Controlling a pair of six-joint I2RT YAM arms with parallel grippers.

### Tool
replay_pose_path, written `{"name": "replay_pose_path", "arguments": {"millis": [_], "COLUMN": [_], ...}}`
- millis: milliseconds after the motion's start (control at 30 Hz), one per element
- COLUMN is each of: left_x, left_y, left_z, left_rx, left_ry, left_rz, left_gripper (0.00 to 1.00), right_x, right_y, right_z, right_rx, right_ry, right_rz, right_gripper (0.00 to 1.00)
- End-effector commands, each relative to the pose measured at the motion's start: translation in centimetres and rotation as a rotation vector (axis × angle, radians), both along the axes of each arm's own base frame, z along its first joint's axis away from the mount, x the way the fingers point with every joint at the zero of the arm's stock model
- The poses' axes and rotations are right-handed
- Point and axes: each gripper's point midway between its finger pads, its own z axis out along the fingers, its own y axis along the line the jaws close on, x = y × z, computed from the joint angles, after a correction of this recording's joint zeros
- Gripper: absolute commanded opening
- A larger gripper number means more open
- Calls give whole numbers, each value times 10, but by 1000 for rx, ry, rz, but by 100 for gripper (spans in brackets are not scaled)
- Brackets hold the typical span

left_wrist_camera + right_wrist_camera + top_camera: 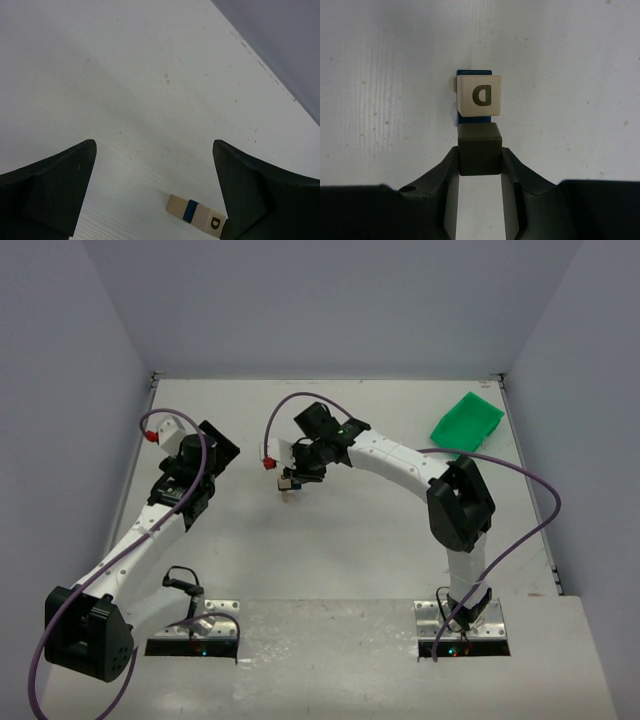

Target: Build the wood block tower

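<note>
Bare table (350,540) open around the wood block tower (479,96), only right fingers (445,181) and their block (479,150) close by

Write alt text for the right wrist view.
The right gripper holds a small dark block between its fingers, right up against the wood block tower as seen from this view. The tower's top is a tan block marked with a D, with blue showing beneath it. The tower stands on a white table.
</note>
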Motion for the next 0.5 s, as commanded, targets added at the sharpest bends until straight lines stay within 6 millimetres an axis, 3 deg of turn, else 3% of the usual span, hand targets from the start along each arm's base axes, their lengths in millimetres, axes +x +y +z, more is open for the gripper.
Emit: {"name": "replay_pose_path", "arguments": {"millis": [0,467], "left_x": [9,10], "left_y": [-1,-1], "left_z": [21,22], "left_rx": [-10,-11], "left_ry": [-65,-71], "left_rz": [-1,-2], "left_gripper": [100,100], "right_x": [6,6], "right_y": [7,12], "right_z": [11,8], "right_rx": [25,23], "right_ry": [-27,-6], "right_rz": [-32,-40], "right_gripper": [28,30]}}
